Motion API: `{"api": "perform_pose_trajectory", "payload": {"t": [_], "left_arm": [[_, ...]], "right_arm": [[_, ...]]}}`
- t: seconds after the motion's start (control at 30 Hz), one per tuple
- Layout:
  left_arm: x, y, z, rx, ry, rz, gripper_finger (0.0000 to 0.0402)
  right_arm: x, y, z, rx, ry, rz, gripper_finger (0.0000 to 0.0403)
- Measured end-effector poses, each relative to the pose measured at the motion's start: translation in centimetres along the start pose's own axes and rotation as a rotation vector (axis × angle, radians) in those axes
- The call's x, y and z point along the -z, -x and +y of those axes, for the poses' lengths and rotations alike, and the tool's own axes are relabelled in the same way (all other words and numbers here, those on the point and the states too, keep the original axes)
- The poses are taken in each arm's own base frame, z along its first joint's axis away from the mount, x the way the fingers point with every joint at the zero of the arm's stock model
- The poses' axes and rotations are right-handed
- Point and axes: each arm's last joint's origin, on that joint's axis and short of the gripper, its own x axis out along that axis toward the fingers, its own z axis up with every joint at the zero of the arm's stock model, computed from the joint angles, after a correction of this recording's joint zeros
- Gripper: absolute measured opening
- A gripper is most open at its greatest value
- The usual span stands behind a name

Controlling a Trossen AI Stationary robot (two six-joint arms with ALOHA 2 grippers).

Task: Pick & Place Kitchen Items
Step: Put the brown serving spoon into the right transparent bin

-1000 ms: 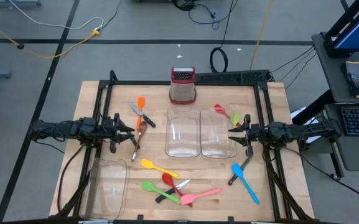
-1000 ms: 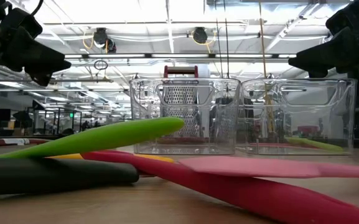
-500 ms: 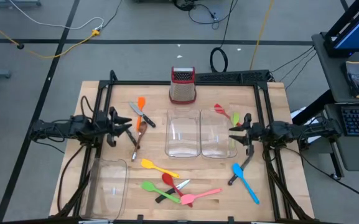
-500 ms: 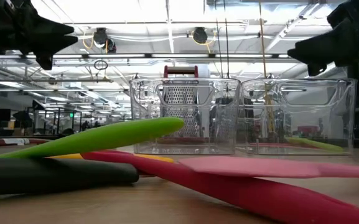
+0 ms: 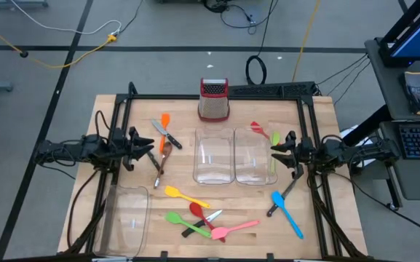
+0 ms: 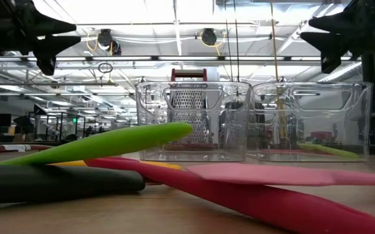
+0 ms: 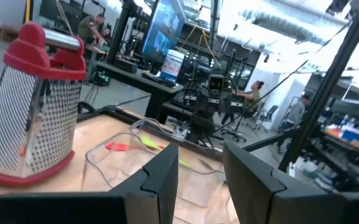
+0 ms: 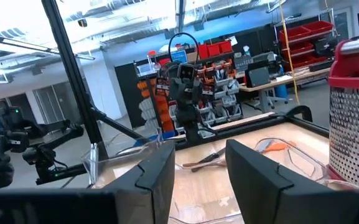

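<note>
Kitchen items lie loose on the wooden table [image 5: 319,116]. An orange spatula [image 5: 164,120] and a black-handled knife [image 5: 169,137] lie at the far left. Yellow [image 5: 184,195], green [image 5: 183,220], red [image 5: 196,211] and pink [image 5: 237,228] utensils lie near the front edge. A blue spatula [image 5: 288,214] is at the right, with red [image 5: 258,129] and green [image 5: 275,137] ones beyond it. My left gripper [image 5: 148,149] [image 7: 198,180] hovers open at the left. My right gripper [image 5: 274,151] [image 8: 201,180] hovers open at the right. Both point roughly level toward the table's middle and hold nothing.
Two clear trays [image 5: 213,156] [image 5: 252,156] stand side by side at the centre between the grippers, and a third [image 5: 126,217] sits at the front left. A metal grater with a red top [image 5: 213,100] stands at the far edge. A black frame [image 5: 217,97] borders the table.
Both grippers have tipped their fingers upward, rolled a little about their own axes and risen slightly. The left one has hardly moved sideways. No object has moved.
</note>
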Motion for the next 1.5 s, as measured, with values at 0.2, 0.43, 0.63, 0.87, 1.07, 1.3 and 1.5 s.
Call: {"api": "perform_pose_trajectory", "payload": {"t": [0.2,0.43,0.63,0.87,1.07,1.3,1.5], "left_arm": [[-0.03,0.00,-0.01,0.000,0.003,-0.001,0.0129],[-0.07,0.01,0.11,-0.039,-0.018,-0.015,0.0129],[-0.08,0.01,0.11,-0.041,-0.100,-0.015,0.0129],[-0.12,0.01,0.09,-0.040,-0.129,-0.018,0.0129],[-0.11,0.01,0.10,-0.041,-0.128,-0.015,0.0129],[-0.10,0.01,0.10,-0.041,-0.098,-0.014,0.0129],[-0.10,0.01,0.10,-0.042,-0.124,-0.014,0.0129]], "right_arm": [[0.01,0.00,0.00,0.000,0.000,0.001,0.0134],[0.01,0.00,-0.01,0.003,0.017,0.000,0.0134],[-0.03,0.00,-0.13,0.041,0.019,-0.010,0.0134],[-0.05,0.01,-0.24,0.079,0.020,-0.018,0.0134],[-0.05,0.01,-0.24,0.080,0.020,-0.018,0.0134],[-0.04,0.01,-0.24,0.080,0.044,-0.016,0.0134],[-0.04,0.01,-0.24,0.080,0.145,-0.012,0.0134]]}}
